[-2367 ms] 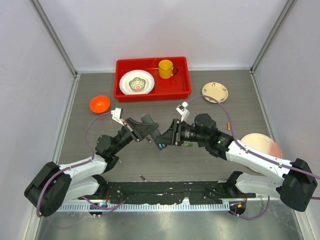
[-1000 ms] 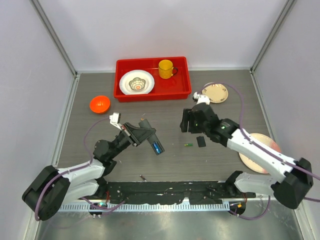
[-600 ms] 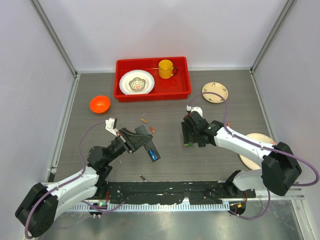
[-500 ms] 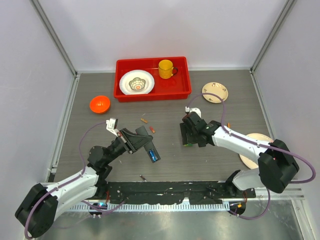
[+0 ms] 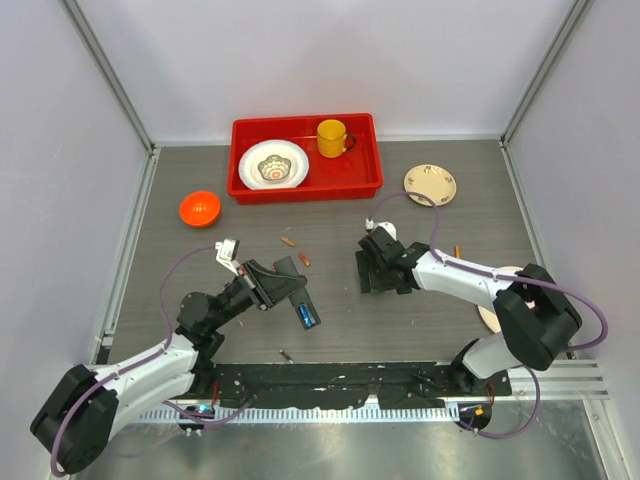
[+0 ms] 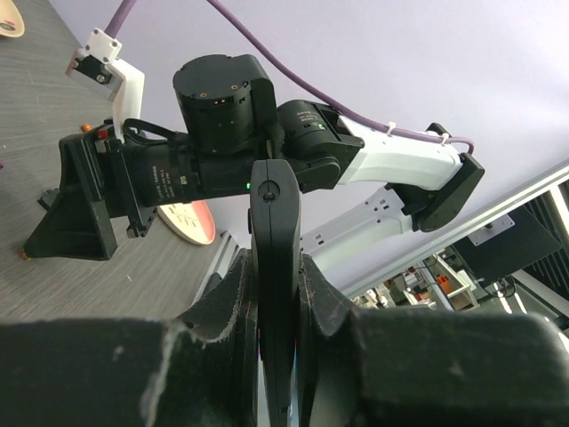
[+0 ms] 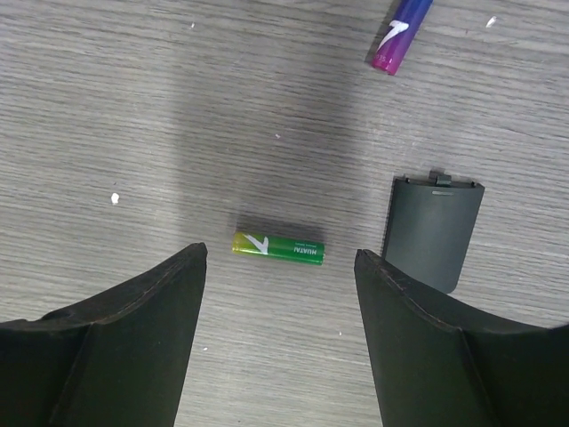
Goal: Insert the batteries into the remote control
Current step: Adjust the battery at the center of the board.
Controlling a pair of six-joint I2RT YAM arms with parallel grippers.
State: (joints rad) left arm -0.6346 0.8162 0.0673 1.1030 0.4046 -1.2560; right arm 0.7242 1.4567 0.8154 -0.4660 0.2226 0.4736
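My left gripper is shut on the black remote control and holds it above the table; a blue battery shows in its open end. In the left wrist view the remote stands edge-on between the fingers. My right gripper is open and points down at the table. In the right wrist view a green battery lies on the table between the fingertips, untouched. A dark grey battery cover lies just right of it, and a blue-purple battery lies farther off. The top view hides the green battery.
Loose orange batteries and a dark one lie on the table. A red tray at the back holds a white bowl and a yellow mug. An orange bowl and a small plate stand nearby.
My right gripper left the remote, swung away and came down open over the green battery. My left gripper drew back toward the near edge with the remote.
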